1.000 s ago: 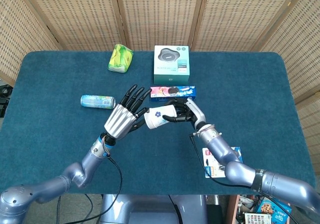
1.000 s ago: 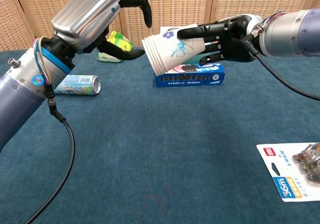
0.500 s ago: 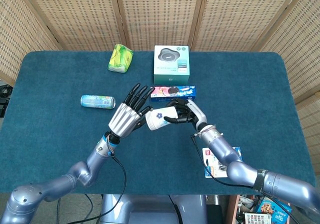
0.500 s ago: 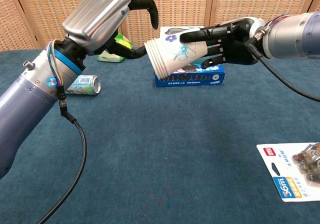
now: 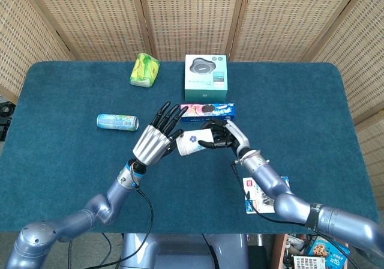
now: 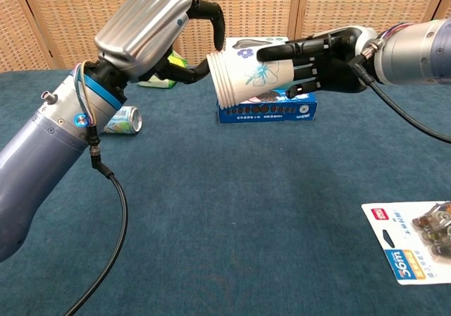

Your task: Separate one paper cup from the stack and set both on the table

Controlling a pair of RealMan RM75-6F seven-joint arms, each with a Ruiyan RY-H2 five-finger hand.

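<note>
Paper cup stack point(image 6: 243, 73): held on its side in the air above the bench point(image 5: 72, 161), rims pointing toward the left hand; several nested rims show in the chest view, the exact number too fine to tell.
Right hand point(image 6: 320, 58): wrapped around the closed end of the stack, dark fingers point(image 6: 282, 48) lying over the floral print; the cup bottoms are hidden inside the grip.
Left hand point(image 6: 151, 23): fingers spread and raised, tips cut off by the top edge in the chest view; one curved finger reaches the upper rim and another sits by the rim's upper part. Whether they actually pinch the outer rim cannot be told.
Cookie box point(image 5: 207, 109): lies flat behind the cups, partly covered by them in the chest view.
Can point(image 5: 117, 122): on its side, well left of the hands; mostly hidden by the left forearm in the chest view.
Green packet point(image 5: 144, 69): far side; nearly all blocked in the chest view.
Teal box point(image 5: 206, 76): far side, centre.
Blister card point(image 6: 416, 249): near right, cut off by the frame edge.
</note>
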